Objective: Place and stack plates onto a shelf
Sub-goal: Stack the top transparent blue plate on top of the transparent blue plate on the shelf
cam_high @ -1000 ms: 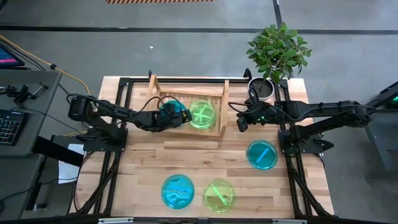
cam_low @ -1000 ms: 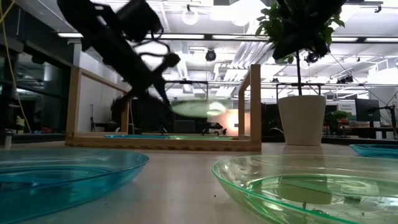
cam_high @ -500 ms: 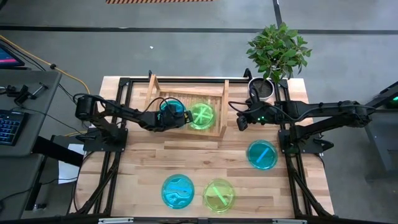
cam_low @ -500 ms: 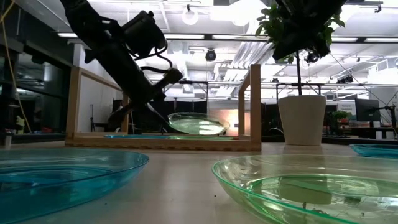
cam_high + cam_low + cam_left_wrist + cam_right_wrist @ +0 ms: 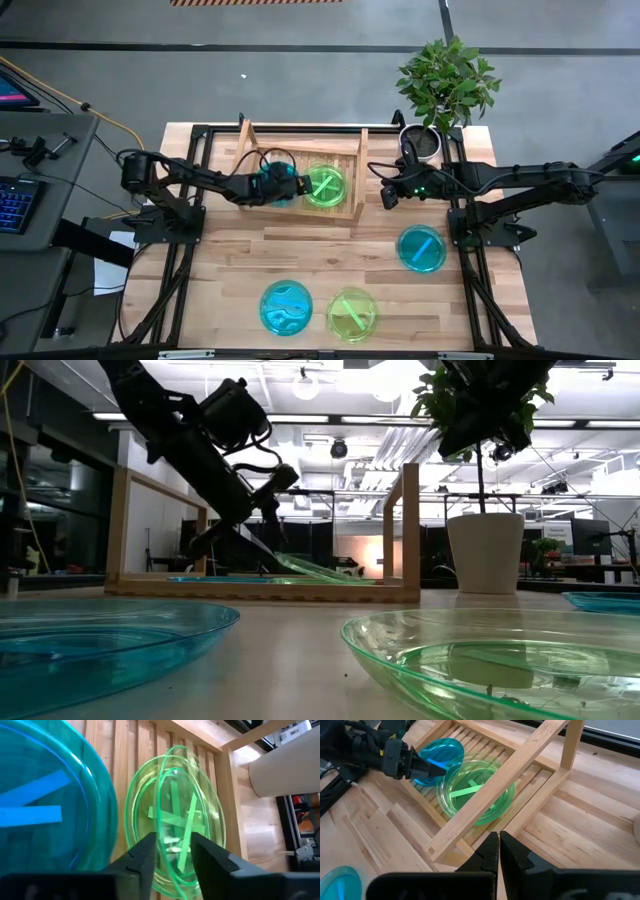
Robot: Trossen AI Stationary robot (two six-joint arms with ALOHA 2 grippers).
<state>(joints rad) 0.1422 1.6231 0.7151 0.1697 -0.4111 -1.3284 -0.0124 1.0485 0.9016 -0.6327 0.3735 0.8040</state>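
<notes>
— How far along are we?
— On the shelf [image 5: 355, 180] we see green plates [image 5: 175, 840] beside a blue plate [image 5: 45, 805]; three remain on the table's near side.
— Grippers?
— Left gripper [image 5: 170, 852] narrowly parted at the green rim; right gripper [image 5: 498, 851] closed, empty.

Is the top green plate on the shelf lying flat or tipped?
Tipped. The top green plate leans on the one beneath, one edge raised in the open left pincer, inside the shelf.

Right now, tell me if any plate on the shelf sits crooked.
Yes. On the shelf, the top green plate leans tilted on the green plate beneath instead of nesting flat. The left claw is open right at its rim. The blue plate beside them looks flat.
</notes>
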